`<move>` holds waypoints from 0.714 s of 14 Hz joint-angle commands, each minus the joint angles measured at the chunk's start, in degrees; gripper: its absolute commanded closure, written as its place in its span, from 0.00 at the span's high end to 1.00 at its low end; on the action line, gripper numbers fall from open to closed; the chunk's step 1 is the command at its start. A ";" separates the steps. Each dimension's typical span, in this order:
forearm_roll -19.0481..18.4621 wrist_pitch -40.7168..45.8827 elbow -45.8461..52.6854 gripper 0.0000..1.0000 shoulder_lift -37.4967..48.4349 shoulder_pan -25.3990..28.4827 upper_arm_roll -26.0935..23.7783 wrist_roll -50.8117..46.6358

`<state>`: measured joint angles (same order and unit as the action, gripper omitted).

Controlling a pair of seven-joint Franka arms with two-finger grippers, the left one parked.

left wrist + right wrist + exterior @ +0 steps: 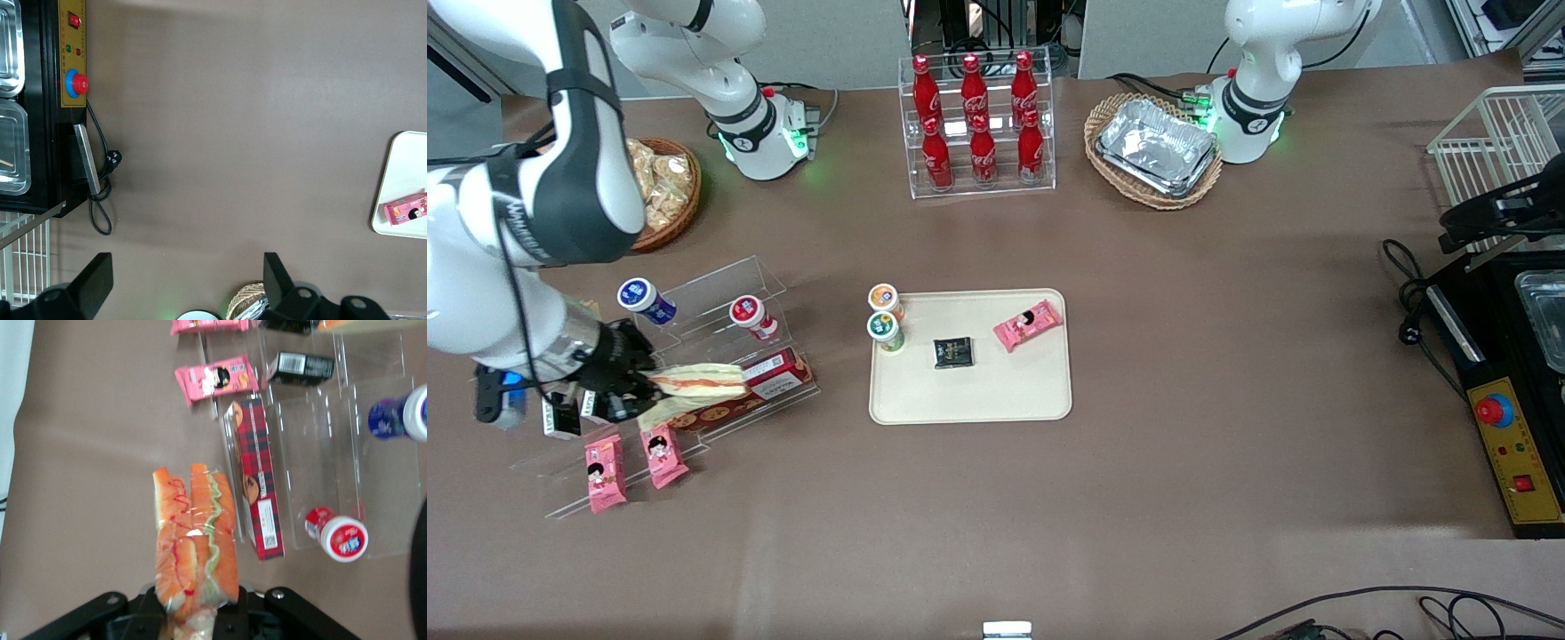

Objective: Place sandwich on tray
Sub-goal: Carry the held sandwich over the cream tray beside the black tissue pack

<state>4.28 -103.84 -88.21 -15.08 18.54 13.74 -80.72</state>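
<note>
Over the clear snack rack point(694, 373), the pincer point(633, 384) grips the sandwich point(698, 382); carrying is underway, and next it must cross to the tray point(971, 396).

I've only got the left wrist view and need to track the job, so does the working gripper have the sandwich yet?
Observer: Yes, the gripper is shut on the sandwich, above the clear display rack.
Operator: Is the tray crowded? I see just one pink packet.
Observer: The tray also holds a black packet and two small cups at one corner.
Operator: Room left?
Observer: Yes, the strip nearest the front camera is bare.
</note>
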 commanded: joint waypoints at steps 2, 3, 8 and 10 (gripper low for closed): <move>1.86 -0.22 0.93 0.08 -0.83 4.30 0.32 -11.63; 2.56 -0.31 0.93 0.08 -1.44 5.79 0.32 -13.13; 3.97 -2.23 0.93 0.09 -5.30 12.64 0.41 -21.22; 5.20 -4.52 0.93 0.09 -7.59 14.67 0.41 -24.65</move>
<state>7.44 -105.72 -88.28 -19.40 30.58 13.52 -100.95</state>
